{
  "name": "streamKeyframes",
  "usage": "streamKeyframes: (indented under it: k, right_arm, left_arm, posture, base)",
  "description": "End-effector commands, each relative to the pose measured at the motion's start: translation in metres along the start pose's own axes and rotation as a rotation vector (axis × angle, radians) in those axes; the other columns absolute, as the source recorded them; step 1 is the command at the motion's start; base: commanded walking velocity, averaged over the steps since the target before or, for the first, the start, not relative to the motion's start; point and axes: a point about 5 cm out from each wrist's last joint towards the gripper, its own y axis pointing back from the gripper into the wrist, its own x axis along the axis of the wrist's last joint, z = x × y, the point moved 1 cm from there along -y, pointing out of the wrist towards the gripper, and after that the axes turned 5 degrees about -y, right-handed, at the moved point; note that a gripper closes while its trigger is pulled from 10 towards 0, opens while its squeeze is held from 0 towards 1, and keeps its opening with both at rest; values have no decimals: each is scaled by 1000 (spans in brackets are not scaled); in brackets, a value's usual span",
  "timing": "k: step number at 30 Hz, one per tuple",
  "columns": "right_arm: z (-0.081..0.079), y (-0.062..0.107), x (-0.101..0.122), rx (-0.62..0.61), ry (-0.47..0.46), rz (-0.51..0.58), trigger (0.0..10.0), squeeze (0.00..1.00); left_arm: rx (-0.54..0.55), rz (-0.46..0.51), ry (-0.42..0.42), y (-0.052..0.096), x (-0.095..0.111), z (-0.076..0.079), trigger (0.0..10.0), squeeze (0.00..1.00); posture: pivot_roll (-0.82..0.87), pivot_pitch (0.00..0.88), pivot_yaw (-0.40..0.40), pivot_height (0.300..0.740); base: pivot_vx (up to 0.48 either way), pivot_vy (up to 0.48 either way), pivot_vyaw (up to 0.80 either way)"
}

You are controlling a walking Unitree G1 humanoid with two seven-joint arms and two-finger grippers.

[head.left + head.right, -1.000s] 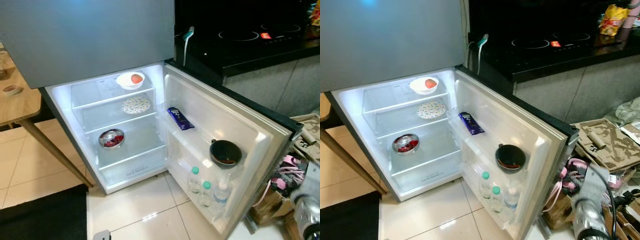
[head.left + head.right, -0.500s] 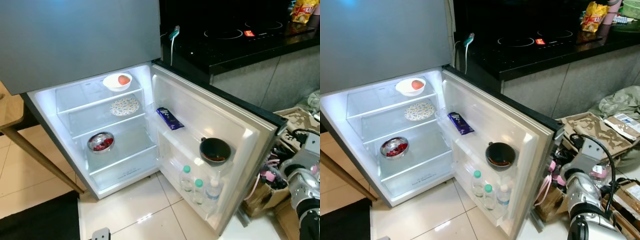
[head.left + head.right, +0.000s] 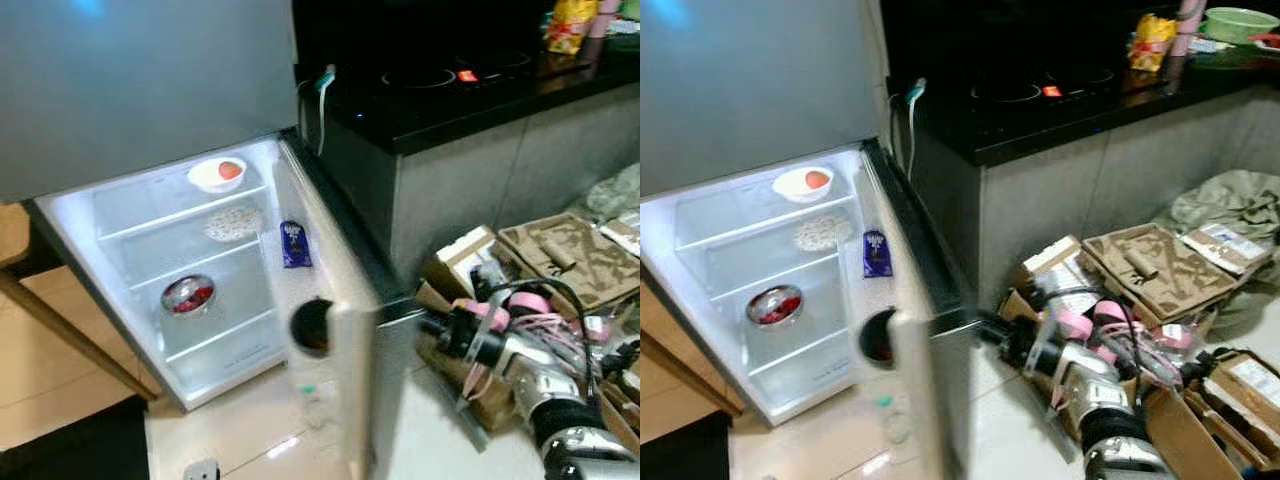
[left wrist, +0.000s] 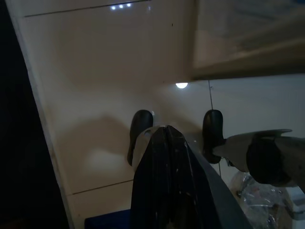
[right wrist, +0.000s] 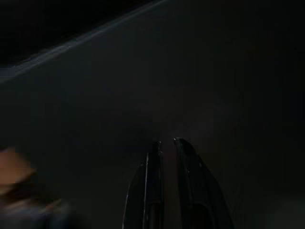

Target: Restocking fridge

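Right hand (image 3: 992, 331): fingers nearly together, holding nothing, tips against the outer face of the fridge door (image 3: 918, 400). Step in hand looks like swinging the door shut. To do it well: keep a flat, steady push near the door's free edge, so the dark bowl (image 3: 876, 337) and bottles (image 3: 890, 420) in the door racks don't jolt. Inside the fridge: bowl with orange fruit (image 3: 803, 183), steel bowl (image 3: 774, 305). Left hand (image 4: 164, 143) idle, fingers together, empty.

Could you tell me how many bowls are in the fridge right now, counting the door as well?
3: a white bowl holding something orange on the top shelf, a metal bowl of red food on a lower shelf, and a dark bowl in the door rack. The half-closed door may hide others.
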Motion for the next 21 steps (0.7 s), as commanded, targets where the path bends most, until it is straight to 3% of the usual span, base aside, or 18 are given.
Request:
streamKeyframes:
  k: [1, 4, 6, 7, 9, 10, 11, 12, 16, 17, 21]
  right_arm:
    - [-13, -8, 4, 127, -17, 8, 10000, 0]
    - [-12, -12, 4, 124, -15, 26, 10000, 0]
    - [7, -11, 2, -92, 43, 42, 10000, 0]
    - [7, -11, 2, -92, 43, 42, 10000, 0]
    - [27, -1, -3, -372, 49, 24, 10000, 0]
    - [27, -1, -3, -372, 49, 24, 10000, 0]
    - [35, 16, -16, -530, 16, -8, 10000, 0]
    - [35, 16, -16, -530, 16, -8, 10000, 0]
    - [37, 49, -62, -757, -73, -160, 10000, 0]
    - [37, 49, -62, -757, -73, -160, 10000, 0]
    - [31, 83, -107, -981, -134, -339, 10000, 0]
  left_arm:
    - [10, -7, 7, 1, -2, -4, 10000, 0]
    - [9, -8, 8, 1, -2, -4, 10000, 0]
    - [7, -9, 10, 1, -3, -3, 10000, 0]
    - [7, -9, 10, 1, -3, -3, 10000, 0]
    - [5, -9, 10, 1, -3, -2, 10000, 0]
    - [5, -9, 10, 1, -3, -2, 10000, 0]
    - [6, -8, 11, 1, -3, -2, 10000, 0]
    - [6, -8, 11, 1, -3, -2, 10000, 0]
    - [5, -7, 7, 1, -2, -1, 10000, 0]
    - [5, -7, 7, 1, -2, -1, 10000, 0]
    - [5, -6, 3, 1, -1, -2, 10000, 0]
  posture:
    - [-122, 0, 53, 740]
    - [-122, 0, 53, 740]
    - [-121, 0, 50, 740]
    - [-121, 0, 50, 740]
    - [-121, 0, 50, 740]
    - [-121, 0, 50, 740]
    - [-121, 0, 50, 740]
    - [-121, 0, 50, 740]
    - [-122, 0, 49, 740]
    - [-122, 0, 49, 740]
    - [-119, 0, 53, 740]
  base:
    - [0, 0, 0]
    - [0, 0, 0]
    - [0, 0, 0]
    - [0, 0, 0]
    - [0, 0, 0]
    - [0, 0, 0]
    - [0, 0, 0]
    - [0, 0, 0]
    - [0, 0, 564]
    - [0, 0, 750]
    - [0, 0, 745]
